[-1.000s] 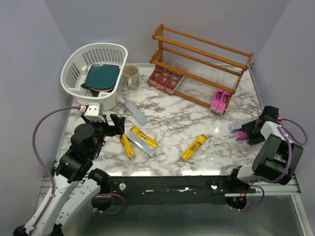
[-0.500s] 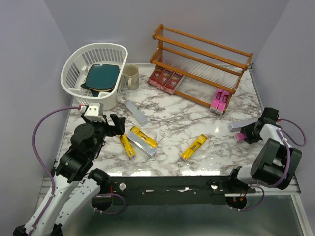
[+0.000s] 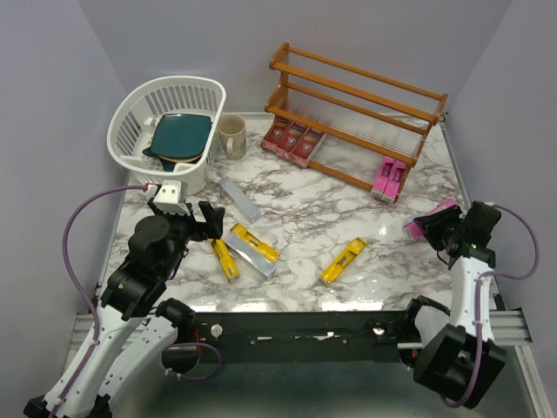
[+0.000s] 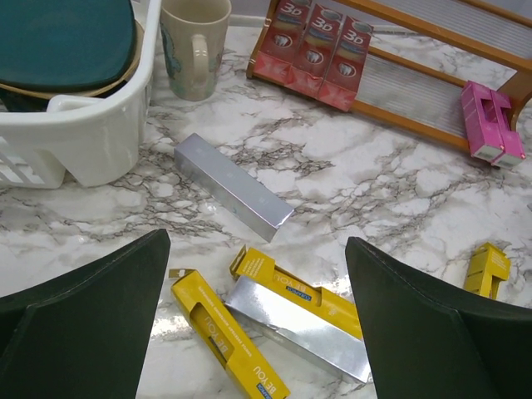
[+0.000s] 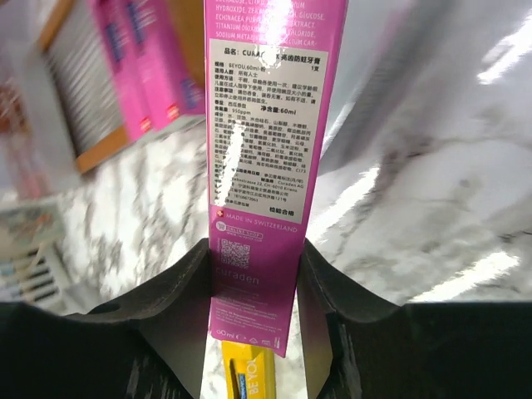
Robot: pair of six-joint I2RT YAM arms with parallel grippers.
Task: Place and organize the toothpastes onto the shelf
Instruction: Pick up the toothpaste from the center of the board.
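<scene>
My right gripper [image 3: 442, 230] is shut on one end of a magenta toothpaste carton [image 3: 426, 223], held above the table's right side; the wrist view shows the carton [image 5: 266, 125] clamped between both fingers [image 5: 253, 274]. My left gripper [image 3: 209, 222] hovers open over loose toothpastes: a yellow one [image 4: 229, 345], a silver one [image 4: 299, 324] leaning on another yellow one [image 4: 287, 287], and a separate silver one [image 4: 233, 187]. A further yellow carton [image 3: 343, 261] lies mid-table. On the bottom tier of the wooden shelf [image 3: 357, 87] sit three red cartons [image 3: 291, 139] at the left and two magenta ones [image 3: 389, 178] at the right.
A white basket [image 3: 139, 122] holding a teal plate [image 3: 181, 135] stands at the back left, with a beige mug [image 3: 232, 137] beside it. Purple walls close in both sides and the back.
The right gripper has closed on the magenta carton and lifted it off the table, the arm swinging upright. The left arm has barely moved.
</scene>
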